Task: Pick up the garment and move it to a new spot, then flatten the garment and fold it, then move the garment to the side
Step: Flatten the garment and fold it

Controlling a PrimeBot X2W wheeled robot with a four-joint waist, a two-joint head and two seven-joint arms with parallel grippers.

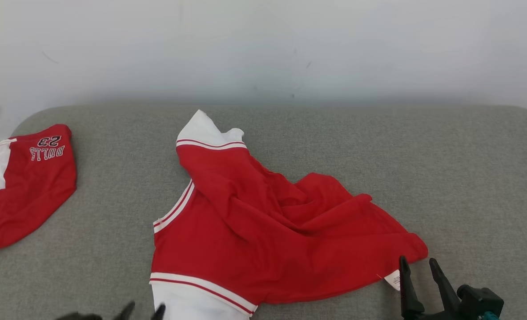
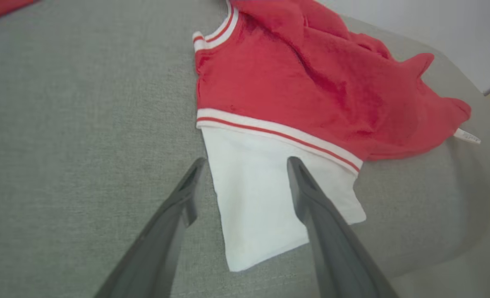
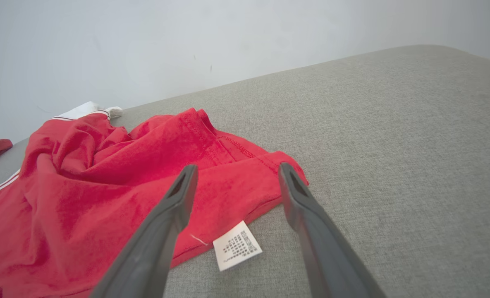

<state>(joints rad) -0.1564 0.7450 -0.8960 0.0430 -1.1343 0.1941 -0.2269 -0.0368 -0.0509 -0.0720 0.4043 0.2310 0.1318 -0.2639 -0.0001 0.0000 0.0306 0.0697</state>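
Observation:
The garment (image 1: pixel 267 240), a bright red jersey with white panels and striped trim, lies crumpled in the middle of the grey padded surface (image 1: pixel 468 178). My left gripper (image 1: pixel 144 309) is open at the bottom edge of the head view. In the left wrist view the left gripper (image 2: pixel 247 161) hovers with its fingers spread over the near white panel (image 2: pixel 261 198) of the garment (image 2: pixel 294 82). My right gripper (image 1: pixel 418 262) stands open at the garment's right corner. In the right wrist view the right gripper (image 3: pixel 236 167) straddles the red hem (image 3: pixel 245 186) just above the small white tag (image 3: pixel 236 245).
A second red piece with white side stripes and "BULLS 23" lettering (image 1: pixel 23 191) lies at the far left of the surface. A pale wall (image 1: pixel 263 44) rises behind. Bare grey padding stretches to the right of the garment (image 1: pixel 490 213).

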